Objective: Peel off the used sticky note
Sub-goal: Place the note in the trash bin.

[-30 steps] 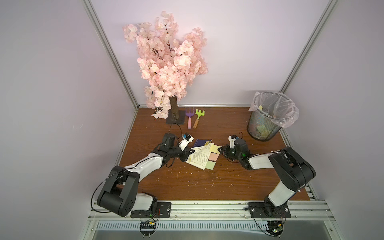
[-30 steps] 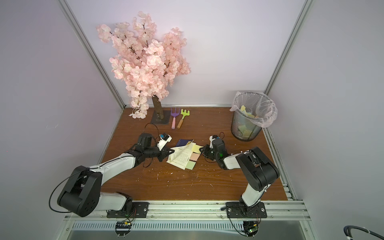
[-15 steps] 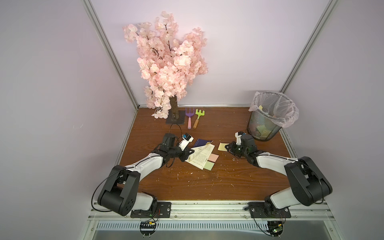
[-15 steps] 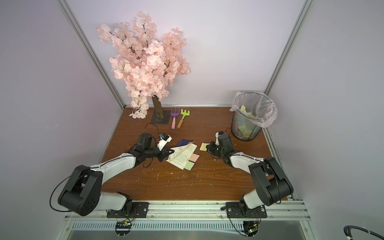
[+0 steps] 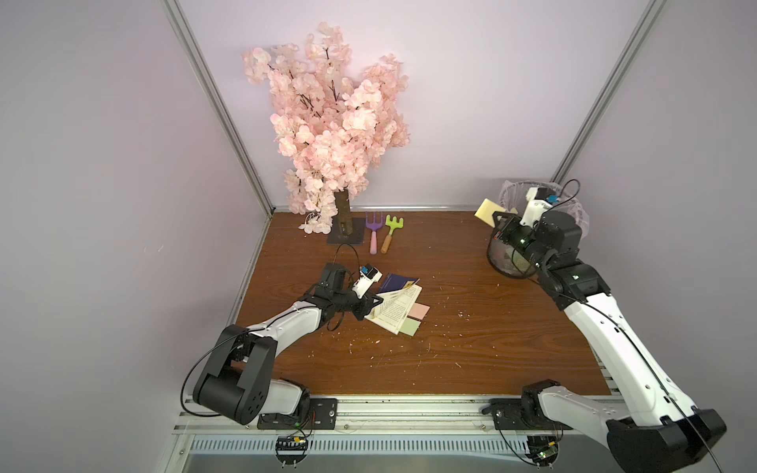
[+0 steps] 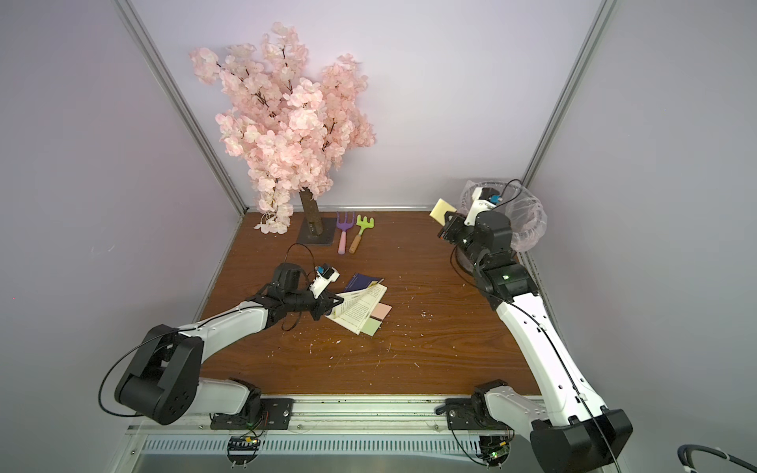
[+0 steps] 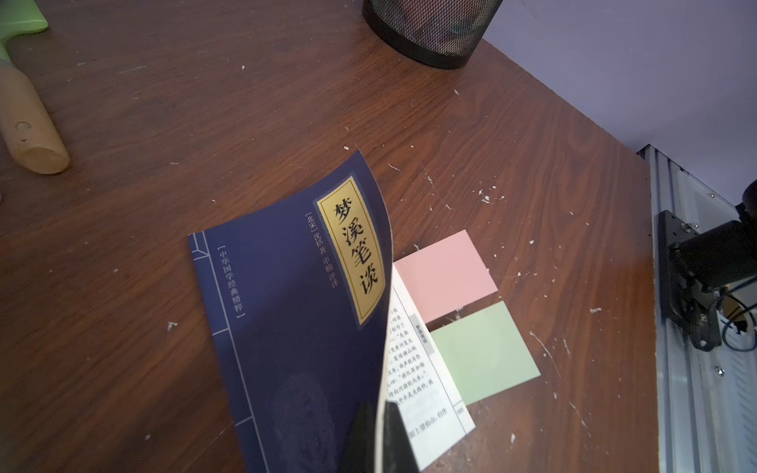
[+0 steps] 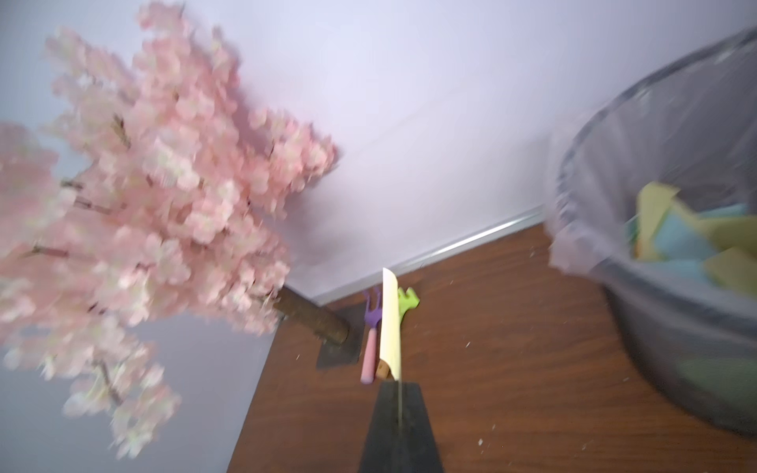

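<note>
Right arm (image 5: pixel 606 327) has swung from the book (image 5: pixel 395 315) to the far-right bin (image 5: pixel 510 268); left gripper (image 5: pixel 370 307) stays clamped on the book's lifted cover; right gripper (image 5: pixel 499 223) pinches the yellow note (image 5: pixel 486 209), peeled free, just left of the bin's rim; likely only the drop remains; the note's long axis runs out from the jaws, pointing far-left, away from the bin.

You were working in a lab test cell: bare lilac panels (image 5: pixel 491 82), aluminium frame posts (image 5: pixel 219 106), a wooden tabletop (image 5: pixel 471 348), a metal mounting rail (image 5: pixel 409 409), a fake blossom tree (image 5: pixel 332 123).
</note>
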Motion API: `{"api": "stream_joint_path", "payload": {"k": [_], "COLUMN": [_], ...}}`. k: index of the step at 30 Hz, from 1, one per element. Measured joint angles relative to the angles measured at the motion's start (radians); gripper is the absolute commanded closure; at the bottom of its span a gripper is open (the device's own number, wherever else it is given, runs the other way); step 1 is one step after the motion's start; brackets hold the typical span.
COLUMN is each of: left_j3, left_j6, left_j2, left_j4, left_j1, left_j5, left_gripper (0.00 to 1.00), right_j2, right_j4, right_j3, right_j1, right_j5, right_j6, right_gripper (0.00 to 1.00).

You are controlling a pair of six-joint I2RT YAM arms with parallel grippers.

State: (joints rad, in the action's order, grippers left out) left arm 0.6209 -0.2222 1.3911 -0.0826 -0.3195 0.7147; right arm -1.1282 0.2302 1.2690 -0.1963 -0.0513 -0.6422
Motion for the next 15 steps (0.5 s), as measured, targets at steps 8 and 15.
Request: {"api": "stream_joint_path", "payload": {"k": [8,15], "left_j3": [0.005,0.005], "left_j6": [-0.008,-0.011], "left_j2": [0.007,0.008], "left_j4": [0.011,0.016], "left_j1": [0.000,0.000], "left_j5": [0.014,0.022], "left_gripper": [0.99,0.99], "right_j2": [-0.198,-0.427], "right_j4": [0.109,0.185], "right_j3": [0.236,0.372], "right_j1": [0.232,0.301], "right_j5": [-0.077,-0.108], "right_j6": [0.026,0.048], "right_gripper": [1.00,0.80]}}
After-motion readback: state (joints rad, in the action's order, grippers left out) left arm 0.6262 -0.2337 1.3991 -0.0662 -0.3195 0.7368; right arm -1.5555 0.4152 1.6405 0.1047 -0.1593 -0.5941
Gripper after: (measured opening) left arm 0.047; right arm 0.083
